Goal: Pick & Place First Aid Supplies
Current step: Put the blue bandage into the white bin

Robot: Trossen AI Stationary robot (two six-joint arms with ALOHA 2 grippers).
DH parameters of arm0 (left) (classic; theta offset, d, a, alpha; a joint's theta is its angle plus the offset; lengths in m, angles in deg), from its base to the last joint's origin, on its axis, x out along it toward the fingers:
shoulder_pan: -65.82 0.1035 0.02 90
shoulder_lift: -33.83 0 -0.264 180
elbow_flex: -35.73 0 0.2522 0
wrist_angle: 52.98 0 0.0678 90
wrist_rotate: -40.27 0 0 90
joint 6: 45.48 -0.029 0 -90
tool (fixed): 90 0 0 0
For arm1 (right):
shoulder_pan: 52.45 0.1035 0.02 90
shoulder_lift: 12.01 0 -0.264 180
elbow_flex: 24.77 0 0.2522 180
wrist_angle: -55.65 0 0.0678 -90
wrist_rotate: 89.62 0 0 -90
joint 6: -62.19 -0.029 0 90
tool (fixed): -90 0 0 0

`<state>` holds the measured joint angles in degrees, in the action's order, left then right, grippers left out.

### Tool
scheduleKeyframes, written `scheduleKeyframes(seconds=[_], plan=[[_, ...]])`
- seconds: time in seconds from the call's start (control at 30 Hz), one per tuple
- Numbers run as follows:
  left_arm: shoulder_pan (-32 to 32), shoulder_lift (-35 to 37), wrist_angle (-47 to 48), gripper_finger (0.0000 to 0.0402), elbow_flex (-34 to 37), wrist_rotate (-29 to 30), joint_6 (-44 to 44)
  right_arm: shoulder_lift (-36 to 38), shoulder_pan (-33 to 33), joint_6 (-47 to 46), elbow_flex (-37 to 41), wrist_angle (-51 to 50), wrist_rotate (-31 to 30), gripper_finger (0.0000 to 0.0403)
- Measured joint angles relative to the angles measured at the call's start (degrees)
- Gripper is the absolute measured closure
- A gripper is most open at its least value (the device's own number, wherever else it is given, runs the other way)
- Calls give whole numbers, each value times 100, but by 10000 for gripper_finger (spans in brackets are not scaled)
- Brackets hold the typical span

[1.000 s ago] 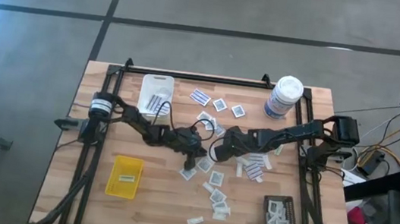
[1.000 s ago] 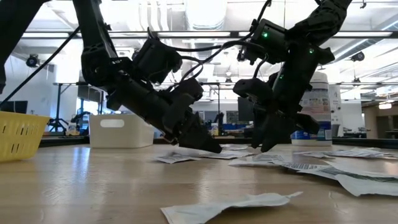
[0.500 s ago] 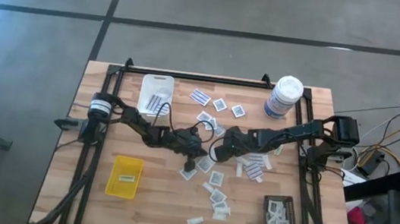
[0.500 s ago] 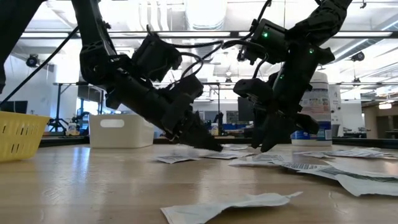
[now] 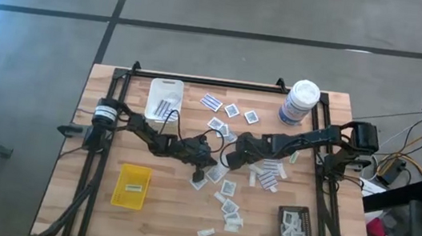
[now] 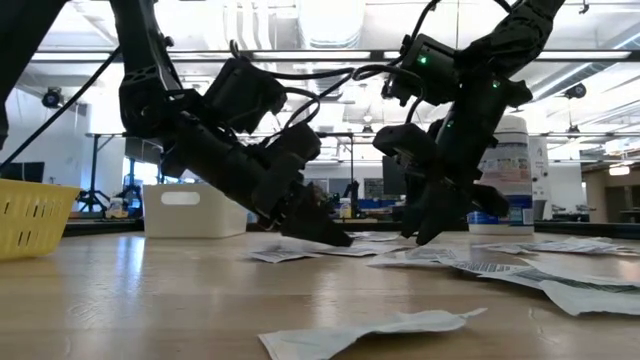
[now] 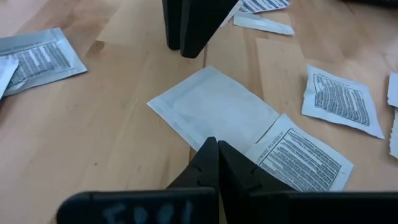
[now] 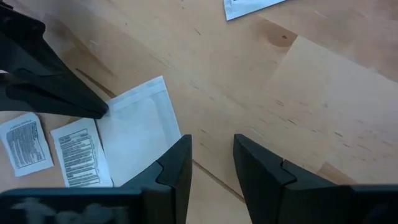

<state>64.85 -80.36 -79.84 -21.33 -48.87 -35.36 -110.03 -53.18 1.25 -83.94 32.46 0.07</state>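
Note:
Many small flat first aid packets [image 5: 226,202] lie scattered over the middle of the wooden table. At the middle, my left gripper [image 5: 208,164] slants down, shut at the corner of a plain white square packet [image 7: 214,109] that lies flat on the wood. That packet [image 8: 140,134] also shows in the right wrist view, with the left fingertips at its edge. A printed packet [image 7: 301,158] lies against it. My right gripper [image 8: 211,165] hangs open just to the right of it, above bare wood, touching nothing. My left gripper has its shut fingertips [image 7: 212,149] on the white packet's near corner [image 7: 198,142], coming slanting down from the table's left. The fingertips hide the corner itself. The packet lies flat on the table.
A white tray [image 5: 165,96] stands at the far left, a yellow tray [image 5: 132,186] at the near left and a black tray [image 5: 295,227] at the near right. A tall white canister [image 5: 300,102] stands at the far right. The two grippers are close together.
My left gripper has shut its fingers at the white packet's corner, low over the table. The packet lies where it was. My right gripper has kept still and open.

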Motion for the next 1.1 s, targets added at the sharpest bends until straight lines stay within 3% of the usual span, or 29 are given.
scheduleKeyframes(seconds=[0.47,1.1], plan=[[2,-9,11,401,31,40,371,-119,181,-625,22,489,131,287],[11,-20,56,401,42,284,687,-223,197,-521,21,724,390,287]])
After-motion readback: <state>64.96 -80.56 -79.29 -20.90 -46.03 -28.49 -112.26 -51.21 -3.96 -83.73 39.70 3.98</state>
